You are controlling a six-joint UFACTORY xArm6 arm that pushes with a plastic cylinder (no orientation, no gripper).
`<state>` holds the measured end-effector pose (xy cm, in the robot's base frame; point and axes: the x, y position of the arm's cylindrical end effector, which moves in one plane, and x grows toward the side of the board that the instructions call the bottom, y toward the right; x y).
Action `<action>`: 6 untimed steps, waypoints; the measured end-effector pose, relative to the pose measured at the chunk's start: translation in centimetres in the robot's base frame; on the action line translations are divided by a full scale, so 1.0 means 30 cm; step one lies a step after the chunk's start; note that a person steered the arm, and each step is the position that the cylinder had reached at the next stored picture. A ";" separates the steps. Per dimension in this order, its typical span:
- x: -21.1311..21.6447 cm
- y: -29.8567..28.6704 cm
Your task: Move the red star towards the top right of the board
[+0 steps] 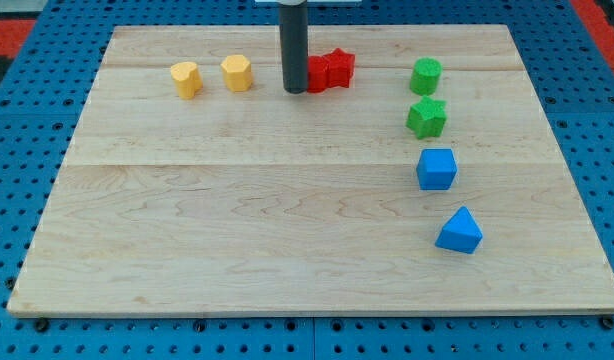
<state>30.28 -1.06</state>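
You see eight blocks on pale wooden board (237,230): two yellow, two red, two green, two blue. Yellow block (186,79) and yellow hexagon (237,72) far left. Red star (338,67) far centre, second red block (318,75) touching its left. Green cylinder (425,75), green star (426,117), blue cube (436,168), blue wedge (459,231) down right side. Dark rod, no jaws, holds nothing; my tip (294,89) touches red block's left edge.
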 end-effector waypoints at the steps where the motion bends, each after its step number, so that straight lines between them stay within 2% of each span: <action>1: -0.052 0.132; 4: -0.152 0.479; 5: -0.250 0.550; 6: -0.160 0.463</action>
